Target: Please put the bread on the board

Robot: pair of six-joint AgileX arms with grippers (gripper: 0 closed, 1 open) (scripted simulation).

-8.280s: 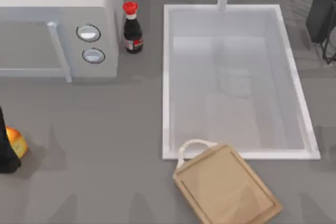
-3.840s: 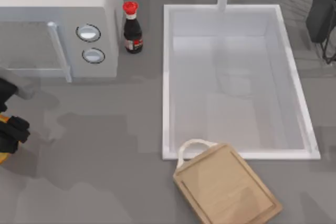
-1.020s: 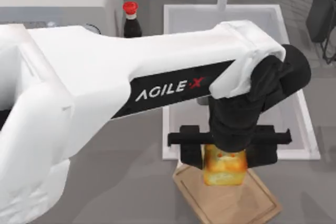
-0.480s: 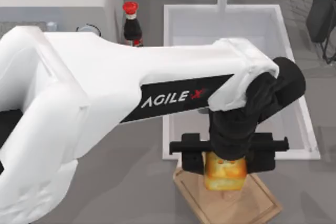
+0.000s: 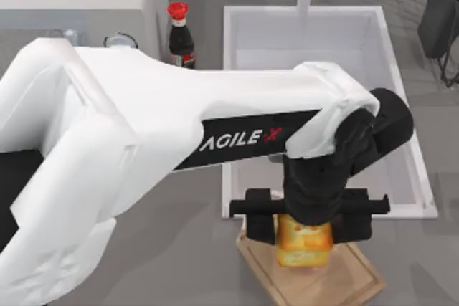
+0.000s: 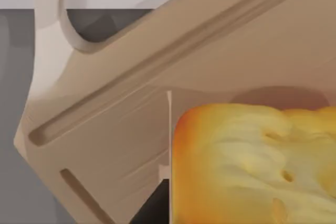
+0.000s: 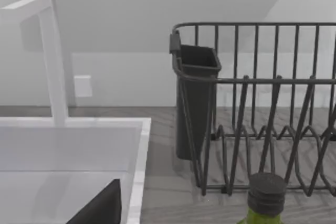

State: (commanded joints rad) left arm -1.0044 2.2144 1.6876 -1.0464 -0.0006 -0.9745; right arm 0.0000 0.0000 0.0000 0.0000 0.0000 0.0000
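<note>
My left gripper (image 5: 305, 240) is clenched on the bread (image 5: 304, 243), a finger on either flank of the golden chunk, hanging over the cutting board (image 5: 358, 277) at the table's 5 o'clock, just below the sink's near rim. The left wrist view puts the bread (image 6: 252, 166) close above the tan wood, the board (image 6: 105, 145) with its rim groove and pale loop handle (image 6: 50, 35) running past it. A soft shadow lies on the wood beyond the loaf. Whether the bread already touches the wood I cannot tell.

Progress, as I judge it: pickup and carry are done and the bread is over its target. Left to do: settle it onto the board, let go, lift clear.

My right arm sits parked out of the top view, facing the dish rack (image 7: 262, 108); its wrist view looks across the sink (image 7: 68, 145) and faucet (image 7: 50, 56), with a green bottle's dark cap (image 7: 266, 192) close in.

Writing: "AGILE·X" in white on the black band of my left arm (image 5: 240, 140). The red-capped soy sauce bottle (image 5: 181, 34) at 11 o'clock carries a label, too small to read.
</note>
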